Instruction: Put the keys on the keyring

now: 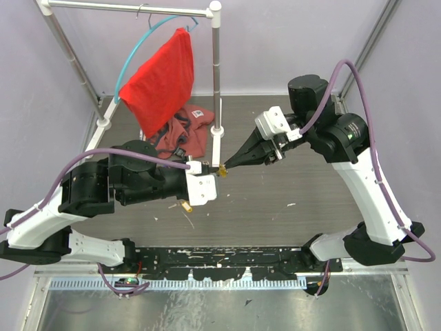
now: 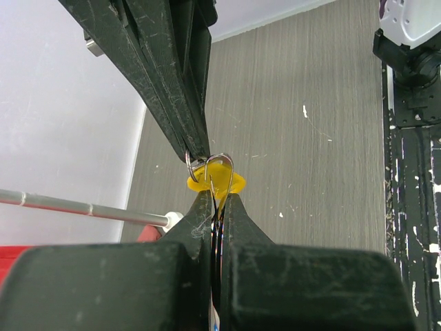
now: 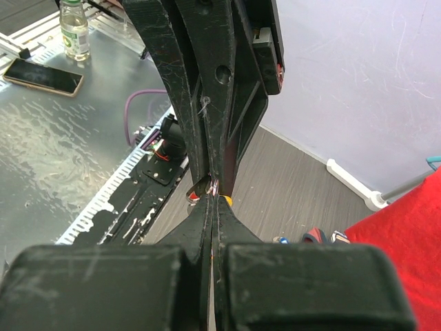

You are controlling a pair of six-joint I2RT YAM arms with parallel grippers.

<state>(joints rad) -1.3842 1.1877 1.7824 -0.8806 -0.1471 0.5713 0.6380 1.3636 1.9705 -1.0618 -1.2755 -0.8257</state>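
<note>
**While both jaws are shut: ring & key at the tip-to-tip meeting point**

Fig. Because the two arms meet nose to nose above mid-table, the coming move turns on a very small offset. L gripper point(image 2: 215, 201) is fully closed on the keyring point(image 2: 229, 169), a thin bright wire loop. The loop stands straight out of its tips and shows face-on as a narrow arch in the L wrist view. R gripper point(image 3: 213, 204) is closed too, its tips touching the loop's far limb from the opposite side; what it pinches cannot be told. Yellow key point(image 2: 197, 185): smooth plastic head just behind the loop's base, blade hidden. Both arms equally near; finger axes approx. in line. Fingers matt black, scuffed. Table point(image 2: 310, 172): grey wood-grain. Judgement: threading not clearly done; key prob. needs sliding along the wire.
</note>
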